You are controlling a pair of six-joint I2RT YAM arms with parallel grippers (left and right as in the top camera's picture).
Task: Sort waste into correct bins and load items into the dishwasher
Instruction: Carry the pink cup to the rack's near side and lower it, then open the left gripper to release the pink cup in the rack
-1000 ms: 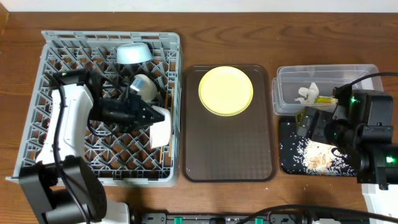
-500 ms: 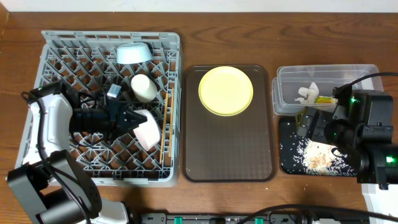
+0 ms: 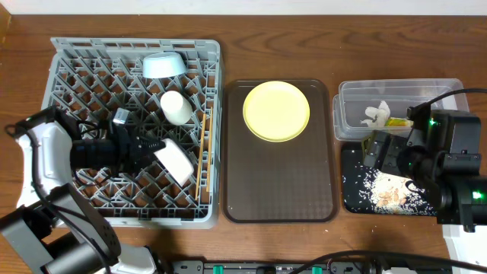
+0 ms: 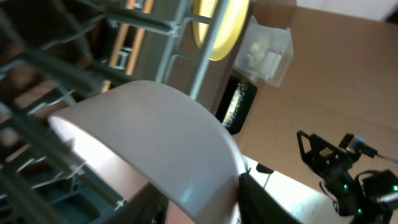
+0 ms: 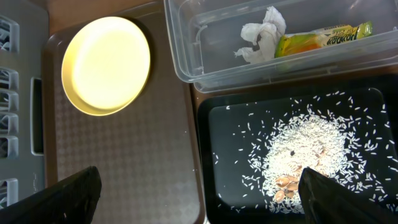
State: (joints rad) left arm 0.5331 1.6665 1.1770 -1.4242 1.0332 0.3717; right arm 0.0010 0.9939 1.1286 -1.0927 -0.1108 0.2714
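Observation:
My left gripper is low over the grey dish rack, shut on a white curved dish that fills the left wrist view. In the rack are the light blue bowl, the cream cup and the chopsticks. The yellow plate lies on the brown tray. The clear tub holds the tissue and the wrapper. Rice crumbs lie in the black tray. My right gripper is open and empty above the black tray.
The brown tray sits between the rack and the two bins. Bare wooden table runs along the back edge. My right arm's body covers the right end of the black tray. A dark power strip lies at the front edge.
My left arm has drawn back to the left across the rack, and the white dish has shifted a little left and down with it. The right arm has not moved.

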